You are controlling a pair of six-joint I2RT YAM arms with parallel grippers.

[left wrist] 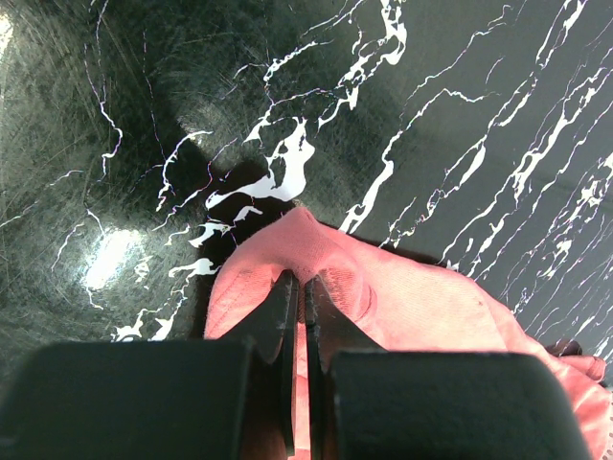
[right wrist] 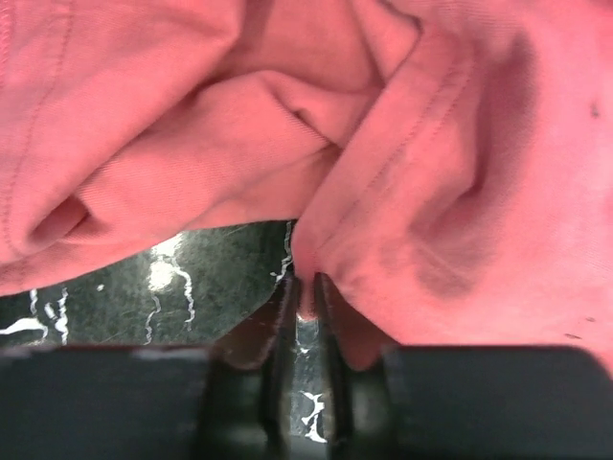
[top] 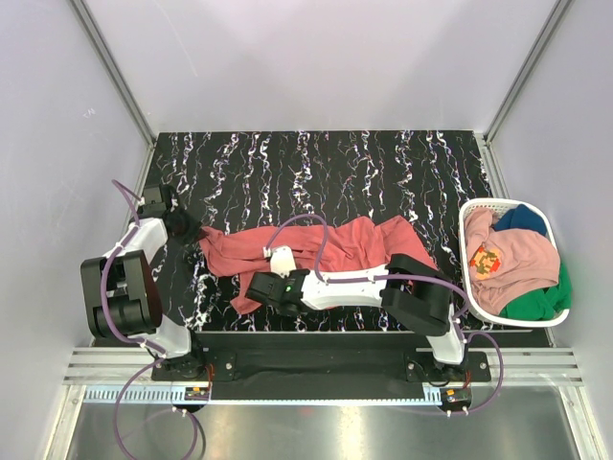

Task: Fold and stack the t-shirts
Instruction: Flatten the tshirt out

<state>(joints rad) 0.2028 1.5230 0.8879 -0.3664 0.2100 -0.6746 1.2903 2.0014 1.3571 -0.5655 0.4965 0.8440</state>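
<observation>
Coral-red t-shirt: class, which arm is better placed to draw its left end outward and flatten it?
Left. The left gripper is shut on that end of the coral-red t-shirt. The right gripper pinches the near edge, its arm stretched across the table.

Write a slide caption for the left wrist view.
Left gripper shut on a bunched corner of the coral-red t-shirt, over the black marbled table.

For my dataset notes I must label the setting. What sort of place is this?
Probably a lab test cell, not a home: plain white panels on aluminium posts enclose a black marbled table, with the left arm and right arm bolted at its near edge.
</observation>
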